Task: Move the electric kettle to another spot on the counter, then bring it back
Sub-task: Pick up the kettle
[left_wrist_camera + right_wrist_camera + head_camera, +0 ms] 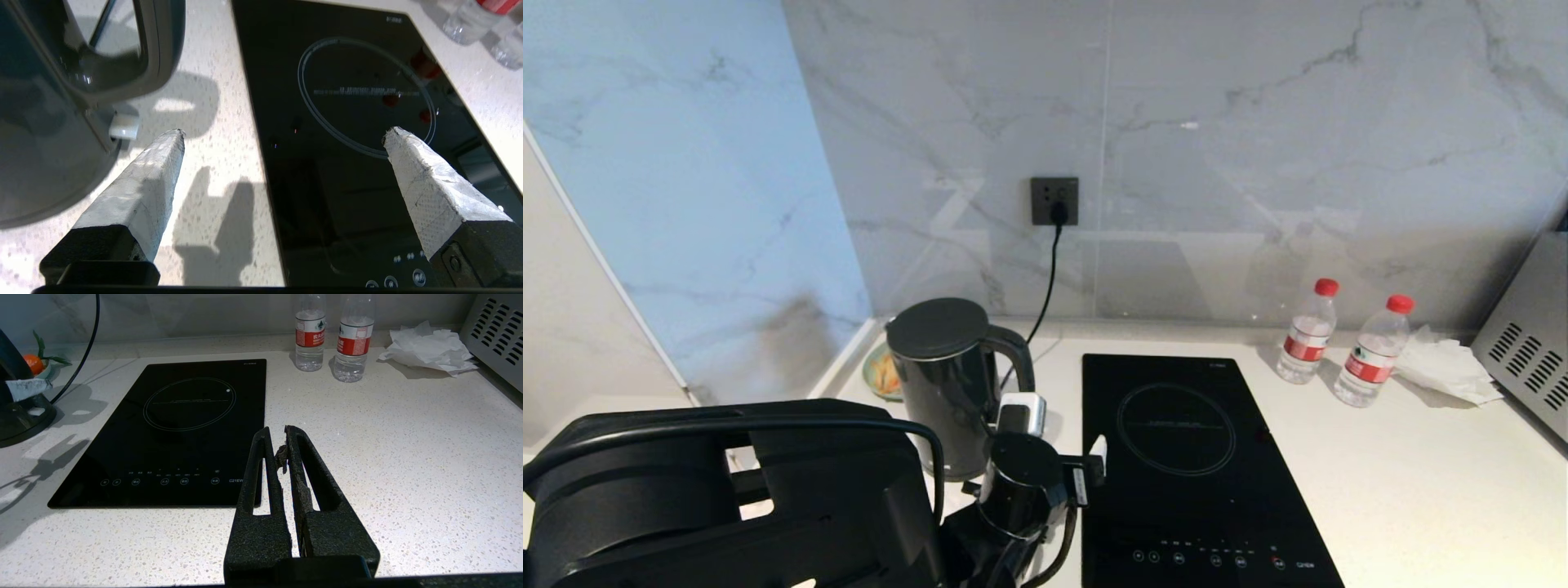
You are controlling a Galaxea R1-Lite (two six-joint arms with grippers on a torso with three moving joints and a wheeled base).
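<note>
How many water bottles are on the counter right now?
2, both with red caps, standing side by side near the marble wall, right of the induction hob: one bottle nearer the hob, the other beside the crumpled tissue. None appear hidden.

Left arm out, right arm parked

The left gripper (282, 134) hangs low, angled downward, its two padded fingers (139, 192) spread wide with nothing between them. The right gripper (278, 435) sits idle, its black fingers pressed together.
</note>
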